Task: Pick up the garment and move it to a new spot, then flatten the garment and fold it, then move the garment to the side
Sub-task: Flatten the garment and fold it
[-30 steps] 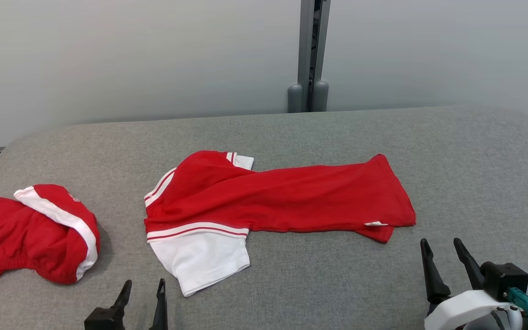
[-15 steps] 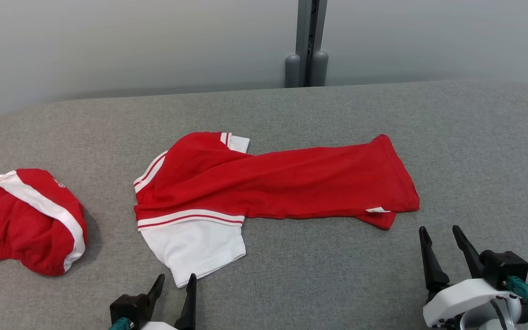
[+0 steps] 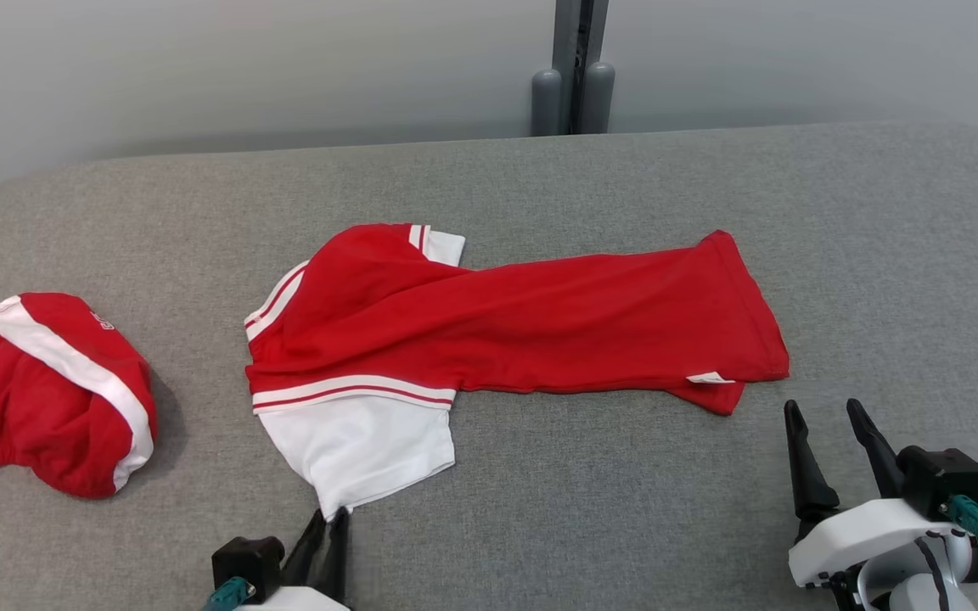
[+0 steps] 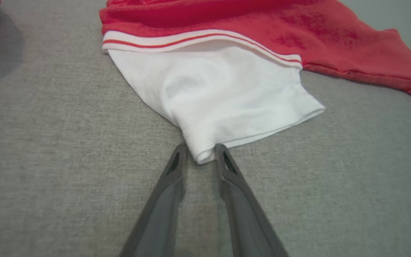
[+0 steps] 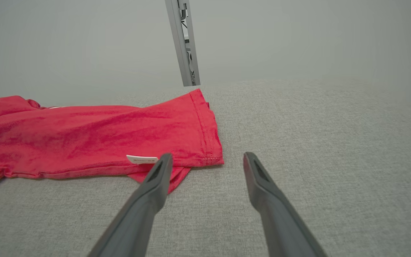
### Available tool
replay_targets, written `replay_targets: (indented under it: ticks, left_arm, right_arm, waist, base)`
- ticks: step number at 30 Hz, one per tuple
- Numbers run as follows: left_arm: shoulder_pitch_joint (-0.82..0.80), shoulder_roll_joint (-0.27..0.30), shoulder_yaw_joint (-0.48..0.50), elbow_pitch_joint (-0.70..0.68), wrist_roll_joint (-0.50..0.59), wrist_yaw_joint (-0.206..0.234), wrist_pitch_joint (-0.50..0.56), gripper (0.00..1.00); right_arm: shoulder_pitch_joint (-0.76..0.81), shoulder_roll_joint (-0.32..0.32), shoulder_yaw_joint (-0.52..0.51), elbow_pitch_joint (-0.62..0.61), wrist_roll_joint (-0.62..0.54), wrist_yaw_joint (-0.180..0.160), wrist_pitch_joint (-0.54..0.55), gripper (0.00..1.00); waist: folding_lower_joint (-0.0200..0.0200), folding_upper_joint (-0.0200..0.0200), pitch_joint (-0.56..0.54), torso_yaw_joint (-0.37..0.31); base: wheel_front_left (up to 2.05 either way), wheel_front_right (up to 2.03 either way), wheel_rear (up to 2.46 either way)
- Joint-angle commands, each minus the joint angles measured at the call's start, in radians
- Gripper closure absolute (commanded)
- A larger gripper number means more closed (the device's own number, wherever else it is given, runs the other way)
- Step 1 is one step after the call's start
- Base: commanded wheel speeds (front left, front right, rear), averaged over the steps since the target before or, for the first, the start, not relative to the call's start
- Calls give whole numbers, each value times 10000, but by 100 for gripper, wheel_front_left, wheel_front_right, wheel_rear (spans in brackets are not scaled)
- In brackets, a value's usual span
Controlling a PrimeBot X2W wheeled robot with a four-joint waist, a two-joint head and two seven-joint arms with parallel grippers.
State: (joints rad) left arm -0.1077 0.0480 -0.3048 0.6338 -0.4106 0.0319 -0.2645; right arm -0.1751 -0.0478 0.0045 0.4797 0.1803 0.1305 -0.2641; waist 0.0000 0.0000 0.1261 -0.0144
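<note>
head view: a red garment [image 3: 506,327] with white striped trim lies stretched crosswise in the middle of a grey cushioned surface [image 3: 591,509]. its white sleeve [image 3: 362,450] points toward the robot. a second red garment [image 3: 39,399], bunched up, sits well apart at the left edge. the left gripper [image 3: 328,522] is at the bottom, with its dark fingers drawn close together at the sleeve's near corner. the right gripper [image 3: 822,409] is at the lower right, fingers spread and holding nothing, just short of the garment's hem corner. a grey post [image 3: 572,68] stands against the wall behind.

left wrist view: the two fingers [image 4: 177,167] flank the folded corner of the white sleeve [image 4: 223,96], and the cloth sits between their tips. it is not possible to tell whether the corner is truly pinched.

right wrist view: the right gripper [image 5: 207,157] is wide apart above the grey surface. the garment's red hem [image 5: 205,128] and a small white tag [image 5: 142,159] lie just beyond its left finger.

compared with a second ago: the camera has shifted, so the whole scene sits differently in the picture. the left gripper has advanced to the sleeve corner and its fingers have narrowed. the right gripper remains spread. the garment lies folded the same way.
</note>
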Motion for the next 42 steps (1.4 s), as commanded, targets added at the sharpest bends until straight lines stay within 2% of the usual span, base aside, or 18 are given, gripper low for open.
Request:
replay_targets:
  ticks: [1,15,28,29,30,32,33,36,42]
  left_arm:
    - [-111,44,20,55,117,31,2,100]
    - [-406,46,60,-677,976,-76,-1,100]
    - [-586,46,-42,-1001,1319,-172,2,100]
    - [-637,46,-49,-1018,1346,-151,2,100]
    - [-681,47,-57,-1032,1372,-139,4,100]
    - [-718,47,-72,-1049,1383,-120,5,100]
    - [-713,47,-74,-1050,1396,-109,5,100]
    - [-731,50,28,-1186,1485,-51,2,100]
    - [-816,52,521,-1888,1738,-25,-1,100]
  right_arm:
    - [-96,-60,-60,42,37,3,-4,0]
    - [-1148,-60,-834,1045,-199,3,-4,0]
    - [-1990,-62,-1664,2066,-393,3,-2,0]
    - [-2095,-62,-1705,2134,-357,3,-2,12]
    - [-2177,-62,-1713,2225,-302,3,-4,29]
    - [-2268,-56,-1641,2429,-257,3,-4,87]
    - [-2295,-56,-1566,2526,-166,3,-2,100]
    - [-2295,-50,-1489,2526,64,3,-2,100]
    - [-2067,-56,-1271,1411,696,3,-2,100]
  waist:
    - [0,0,37,82]
    - [0,0,720,920]
    - [0,0,1374,1294]
    - [0,0,1434,1310]
    - [0,0,1482,1325]
    - [0,0,1552,1346]
    - [0,0,1561,1352]
    - [0,0,1495,1330]
    - [0,0,917,1173]
  base:
    - [0,0,0]
    - [0,0,0]
    - [0,0,0]
    - [0,0,0]
    - [0,0,0]
    - [0,0,0]
    - [0,0,0]
    - [0,0,0]
    - [0,0,0]
